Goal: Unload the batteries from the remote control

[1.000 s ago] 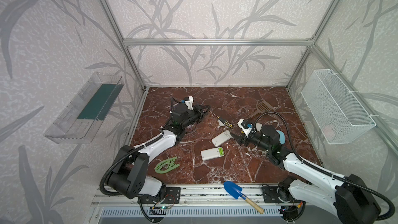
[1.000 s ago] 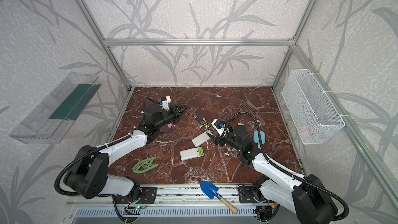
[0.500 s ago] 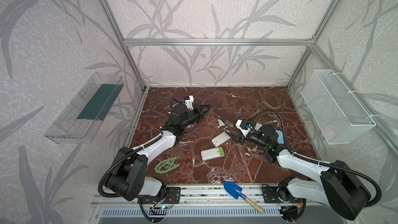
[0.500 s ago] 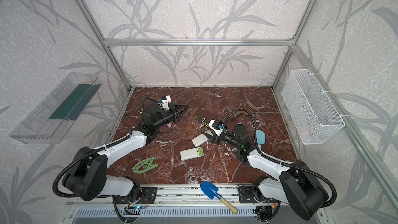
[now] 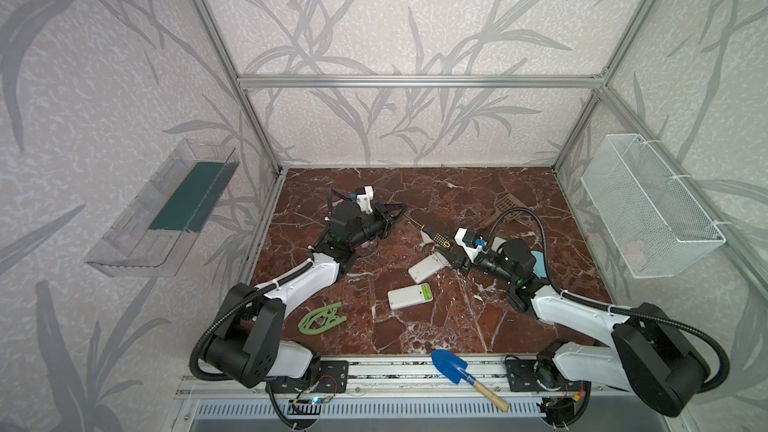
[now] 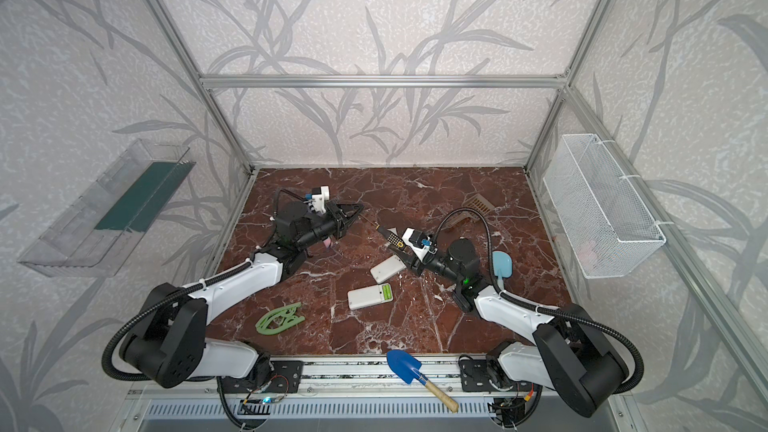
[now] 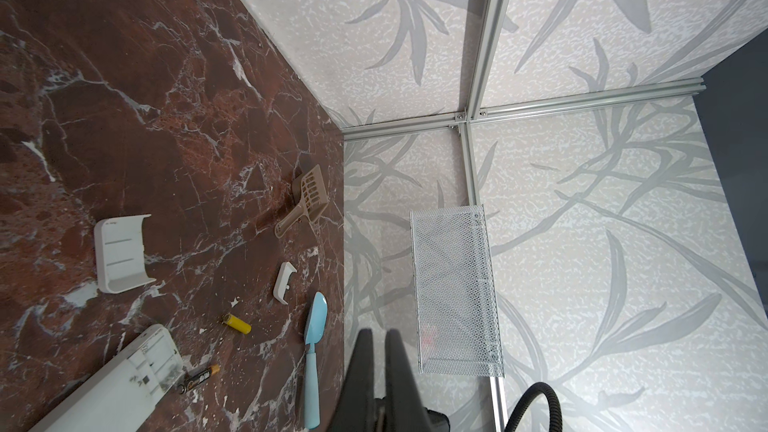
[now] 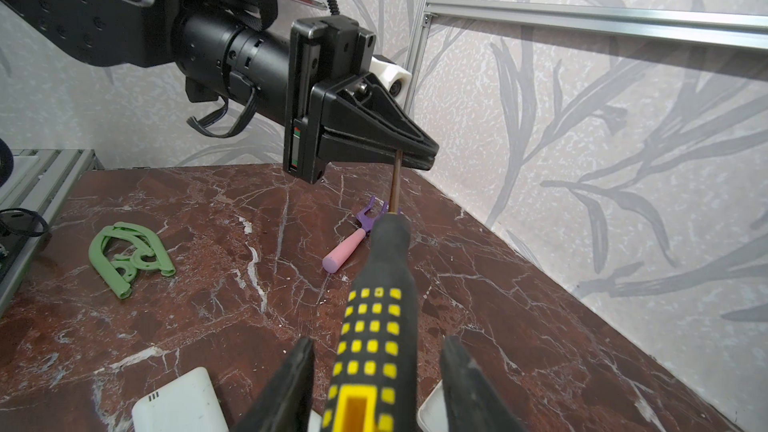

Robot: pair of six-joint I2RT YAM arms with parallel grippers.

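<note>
Clamps the bare metal shaft of the screwdriver (image 8: 376, 317) in the left hand (image 8: 429, 154), jaws pressed together on it, same as a second ago. Straddles the black-and-yellow handle with the right hand (image 8: 378, 342): narrower than before, yet with a gap on either side, gripping nothing. Has brought that right hand forward onto the handle since a second ago, when it hung short of the butt end. Leaves two light green batteries (image 5: 424, 293) seated in the end of the near remote (image 5: 405, 297) on the desk (image 5: 415, 334), unmoved. Shows, in the left wrist view, a yellow battery (image 7: 236, 323) and a dark battery (image 7: 199, 376) lying loose beside an opened remote (image 7: 124, 380).
</note>
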